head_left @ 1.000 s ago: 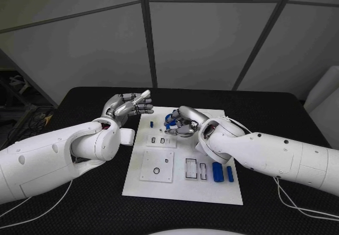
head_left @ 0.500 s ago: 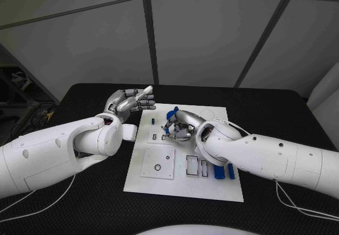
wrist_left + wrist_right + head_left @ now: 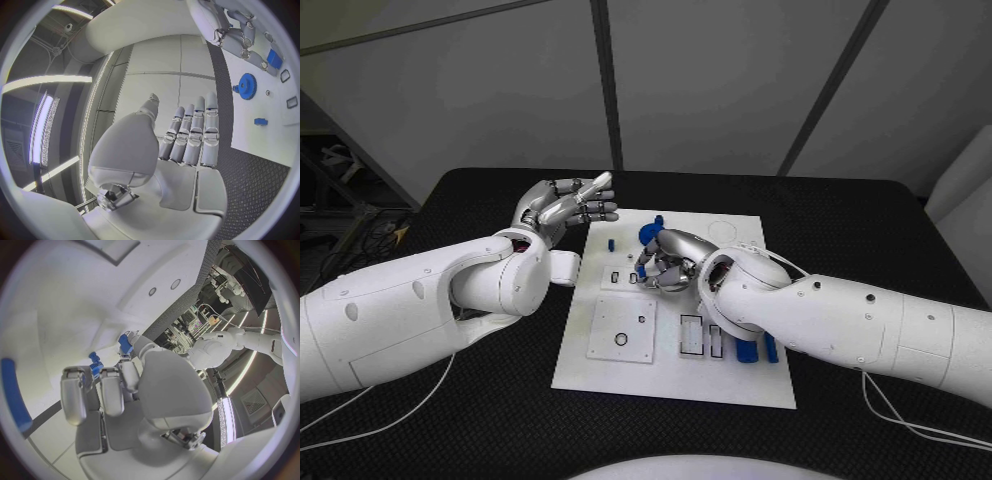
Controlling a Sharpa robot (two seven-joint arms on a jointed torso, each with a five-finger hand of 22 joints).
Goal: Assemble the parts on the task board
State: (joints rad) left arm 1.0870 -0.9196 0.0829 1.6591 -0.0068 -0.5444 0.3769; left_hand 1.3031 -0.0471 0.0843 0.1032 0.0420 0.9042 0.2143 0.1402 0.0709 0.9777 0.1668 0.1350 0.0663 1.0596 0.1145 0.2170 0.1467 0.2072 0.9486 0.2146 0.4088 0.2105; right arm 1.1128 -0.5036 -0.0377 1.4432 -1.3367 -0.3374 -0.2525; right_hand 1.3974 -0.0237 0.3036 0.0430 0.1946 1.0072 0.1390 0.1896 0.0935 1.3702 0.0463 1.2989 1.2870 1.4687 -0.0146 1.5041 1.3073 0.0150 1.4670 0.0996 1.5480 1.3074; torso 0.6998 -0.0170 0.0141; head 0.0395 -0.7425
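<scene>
A small blue part (image 3: 124, 344) is pinched in the curled fingers of the right hand (image 3: 669, 262) over the far half of the task board (image 3: 675, 385) at mid-bench, while the left hand (image 3: 565, 210) hovers beyond the board's far-left corner, fingers apart and holding nothing.

arms: bulky glossy white shells (dark round screws) | left hand (image 3: 568, 210), right hand (image 3: 669, 262): silver, jointed | thin white cables

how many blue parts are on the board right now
At least 5: blue gear and small blue block at the far end, two blue bars near the right edge, one in the right hand; others may be hidden.
</scene>
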